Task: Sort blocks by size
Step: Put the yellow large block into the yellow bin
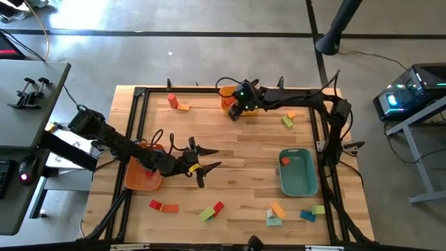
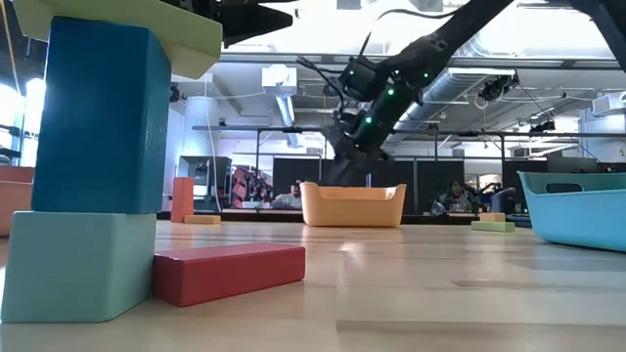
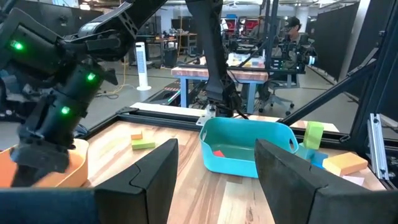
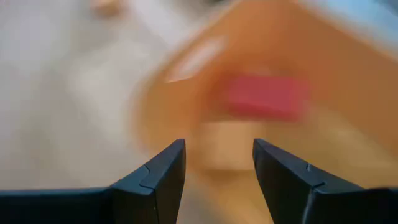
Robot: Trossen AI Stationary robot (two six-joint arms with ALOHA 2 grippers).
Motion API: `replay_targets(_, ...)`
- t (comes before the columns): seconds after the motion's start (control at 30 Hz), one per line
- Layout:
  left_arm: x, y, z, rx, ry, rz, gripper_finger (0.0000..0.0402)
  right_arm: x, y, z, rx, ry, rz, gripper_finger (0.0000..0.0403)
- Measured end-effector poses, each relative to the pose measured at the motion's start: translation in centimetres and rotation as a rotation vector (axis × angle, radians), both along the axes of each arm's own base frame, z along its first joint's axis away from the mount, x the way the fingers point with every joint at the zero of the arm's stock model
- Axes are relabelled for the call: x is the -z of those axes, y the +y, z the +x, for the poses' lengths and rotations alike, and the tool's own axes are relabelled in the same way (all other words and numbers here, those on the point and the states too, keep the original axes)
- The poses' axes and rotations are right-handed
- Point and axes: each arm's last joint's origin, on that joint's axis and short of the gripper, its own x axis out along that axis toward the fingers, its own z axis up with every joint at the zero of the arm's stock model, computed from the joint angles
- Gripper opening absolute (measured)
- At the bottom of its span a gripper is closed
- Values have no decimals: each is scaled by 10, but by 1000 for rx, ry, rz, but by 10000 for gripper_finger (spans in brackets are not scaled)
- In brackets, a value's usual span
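Small coloured blocks lie scattered on the wooden table: a red and orange pair (image 1: 177, 104) at the far left, a green one (image 1: 287, 122) at the far right, and several along the near edge (image 1: 209, 211). My right gripper (image 1: 233, 113) hangs open over the near rim of an orange-yellow tray (image 2: 352, 205) at the far middle. Its wrist view shows a blurred red block (image 4: 267, 96) in that tray, beyond the open fingers (image 4: 219, 146). My left gripper (image 1: 205, 161) stands open and level above the table's left middle, with nothing between its fingers (image 3: 216, 146).
An orange tray (image 1: 141, 176) lies under my left arm. A teal tray (image 1: 298, 173) at the right holds a red block (image 1: 285, 161). In the low view a blue block (image 2: 98, 112) stands on a teal one (image 2: 73, 264) beside a red bar (image 2: 230, 272). Bare wood lies at the table's centre.
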Motion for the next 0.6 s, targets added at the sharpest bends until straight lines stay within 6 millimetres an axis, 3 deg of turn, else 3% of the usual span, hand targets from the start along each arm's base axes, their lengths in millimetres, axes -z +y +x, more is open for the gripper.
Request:
replay_targets(0.17, 0, 0, 0, -2, 0, -1, 197, 2, 5, 5, -41, -30, 35, 173)
replay_targets(0.37, 0, 0, 0, -2, -1, 0, 197, 14, -6, 2, 74, 8, 25, 101)
replay_targets(0.5, 0, 0, 0, -2, -1, -1, 197, 14, -11, -2, 287, 97, -166, 48)
replay_targets(0.6, 0, 0, 0, -1, 0, -1, 197, 7, -5, 1, 317, 114, -276, 24)
